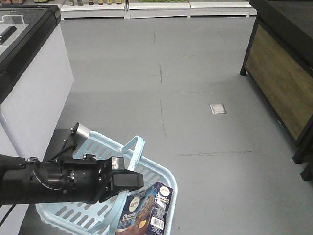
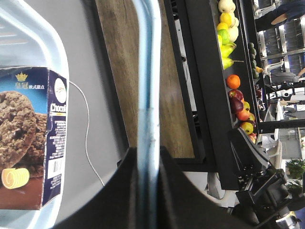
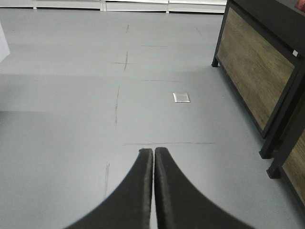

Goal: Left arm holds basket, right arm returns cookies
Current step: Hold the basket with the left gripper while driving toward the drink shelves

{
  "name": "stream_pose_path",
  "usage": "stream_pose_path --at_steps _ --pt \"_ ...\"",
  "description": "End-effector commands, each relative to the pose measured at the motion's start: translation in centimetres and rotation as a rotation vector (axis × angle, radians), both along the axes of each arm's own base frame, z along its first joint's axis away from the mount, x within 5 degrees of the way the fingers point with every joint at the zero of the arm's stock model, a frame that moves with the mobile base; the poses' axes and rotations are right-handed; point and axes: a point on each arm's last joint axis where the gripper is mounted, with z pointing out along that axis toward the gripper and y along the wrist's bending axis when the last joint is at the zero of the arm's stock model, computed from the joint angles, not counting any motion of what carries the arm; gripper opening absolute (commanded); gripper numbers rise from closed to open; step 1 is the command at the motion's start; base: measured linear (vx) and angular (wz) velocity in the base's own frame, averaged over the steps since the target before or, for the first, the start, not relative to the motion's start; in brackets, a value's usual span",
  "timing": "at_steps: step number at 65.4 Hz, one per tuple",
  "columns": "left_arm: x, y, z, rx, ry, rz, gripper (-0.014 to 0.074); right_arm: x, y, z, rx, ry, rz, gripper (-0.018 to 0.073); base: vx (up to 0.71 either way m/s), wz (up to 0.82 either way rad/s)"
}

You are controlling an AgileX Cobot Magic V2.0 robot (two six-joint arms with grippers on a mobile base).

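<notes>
Left gripper (image 2: 147,160) clamped handle (image 2: 147,71) of pale blue plastic basket (image 1: 167,172); navy cookie carton (image 1: 146,208) lay inside, unreturned; right gripper (image 3: 153,160) closed, empty.

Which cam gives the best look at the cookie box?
Left wrist: the cookie box fills its left side, close enough to show the cookie picture and barcode, though the frame edge crops it. Exterior front shows it small, inside the basket, bottom cut off. Right wrist shows none of it.
</notes>
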Motion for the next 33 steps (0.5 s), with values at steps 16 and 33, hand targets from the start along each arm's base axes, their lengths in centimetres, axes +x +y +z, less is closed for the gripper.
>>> stream_pose_path --at_steps 16,33 --pt "0.02 -0.4 2.36 -0.118 -0.038 0.008 -0.0008 0.15 0.06 0.83 -0.015 -0.084 0.011 -0.0004 0.27 -0.01" --pt "0.02 -0.4 2.36 -0.118 -0.038 0.008 -0.0008 0.15 0.06 0.83 -0.015 -0.084 0.011 -0.0004 0.3 0.01"
